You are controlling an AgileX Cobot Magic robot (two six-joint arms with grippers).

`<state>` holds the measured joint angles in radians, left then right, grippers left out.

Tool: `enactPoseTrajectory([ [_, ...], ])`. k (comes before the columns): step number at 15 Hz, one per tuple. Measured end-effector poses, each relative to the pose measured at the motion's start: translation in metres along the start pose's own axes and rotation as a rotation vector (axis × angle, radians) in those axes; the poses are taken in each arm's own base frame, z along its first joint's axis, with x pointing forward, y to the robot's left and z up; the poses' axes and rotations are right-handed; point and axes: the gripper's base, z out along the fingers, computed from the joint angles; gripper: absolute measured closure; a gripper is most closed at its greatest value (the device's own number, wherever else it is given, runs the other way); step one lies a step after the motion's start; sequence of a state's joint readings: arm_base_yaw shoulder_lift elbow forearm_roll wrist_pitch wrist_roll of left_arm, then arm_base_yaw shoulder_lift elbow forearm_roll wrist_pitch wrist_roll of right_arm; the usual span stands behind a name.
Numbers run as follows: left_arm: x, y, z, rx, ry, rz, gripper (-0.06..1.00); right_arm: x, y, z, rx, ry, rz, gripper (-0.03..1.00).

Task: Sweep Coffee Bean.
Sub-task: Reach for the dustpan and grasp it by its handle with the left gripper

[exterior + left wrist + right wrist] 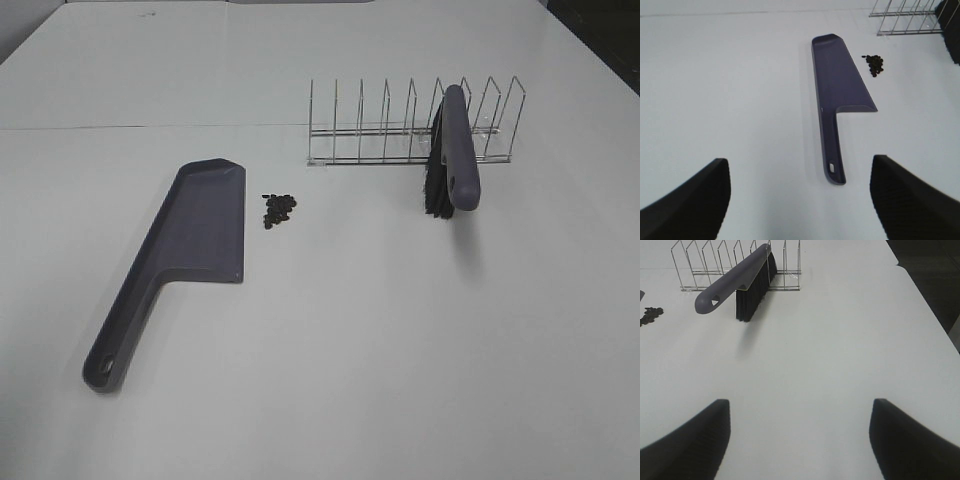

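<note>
A small cluster of dark coffee beans [279, 209] lies on the white table, just right of the purple-grey dustpan [190, 240]. The dustpan lies flat with its handle toward the near left. A purple-grey brush [452, 152] with black bristles leans in a wire rack [410, 130] at the back right. In the left wrist view the dustpan [840, 90] and the beans [874, 65] lie ahead of my open left gripper [800, 200]. In the right wrist view the brush [740, 282] stands ahead of my open right gripper [800, 440], and the beans [650, 315] show at the edge. Neither gripper holds anything.
The wire rack has several empty slots to the left of the brush. The white table [400, 350] ends at a dark floor [935, 275] on the right side.
</note>
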<state>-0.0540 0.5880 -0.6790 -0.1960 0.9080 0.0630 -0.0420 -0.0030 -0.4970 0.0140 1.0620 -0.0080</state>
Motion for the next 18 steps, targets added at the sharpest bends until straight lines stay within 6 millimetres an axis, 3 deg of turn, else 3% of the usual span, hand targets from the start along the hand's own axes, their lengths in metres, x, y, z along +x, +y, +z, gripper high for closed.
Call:
enactPoseTrajectory([
  [4, -0.045, 0.001, 0.057, 0.039, 0.209, -0.045, 0.22, 0.000, 0.000, 0.000, 0.000, -0.001, 0.000, 0.29],
  [5, -0.060, 0.006, 0.099, 0.044, 0.348, -0.081, 0.22, 0.000, 0.000, 0.000, 0.000, -0.001, 0.000, 0.29],
  [7, -0.068, 0.011, 0.136, 0.040, 0.456, -0.101, 0.22, 0.000, 0.000, 0.000, 0.000, -0.001, 0.000, 0.29],
  [10, -0.068, 0.008, 0.183, 0.053, 0.591, -0.097, 0.22, 0.000, 0.000, 0.000, 0.000, -0.001, 0.000, 0.29],
  [13, -0.052, -0.005, 0.228, 0.041, 0.737, -0.097, 0.21, 0.000, 0.000, 0.000, 0.000, -0.001, 0.000, 0.29],
  [16, -0.032, -0.007, 0.258, -0.020, 0.820, -0.077, 0.20, 0.000, 0.000, 0.000, 0.000, -0.001, 0.000, 0.29],
  [18, -0.023, -0.019, 0.276, -0.019, 0.812, -0.051, 0.20, 0.000, 0.000, 0.000, 0.000, -0.001, 0.000, 0.29],
])
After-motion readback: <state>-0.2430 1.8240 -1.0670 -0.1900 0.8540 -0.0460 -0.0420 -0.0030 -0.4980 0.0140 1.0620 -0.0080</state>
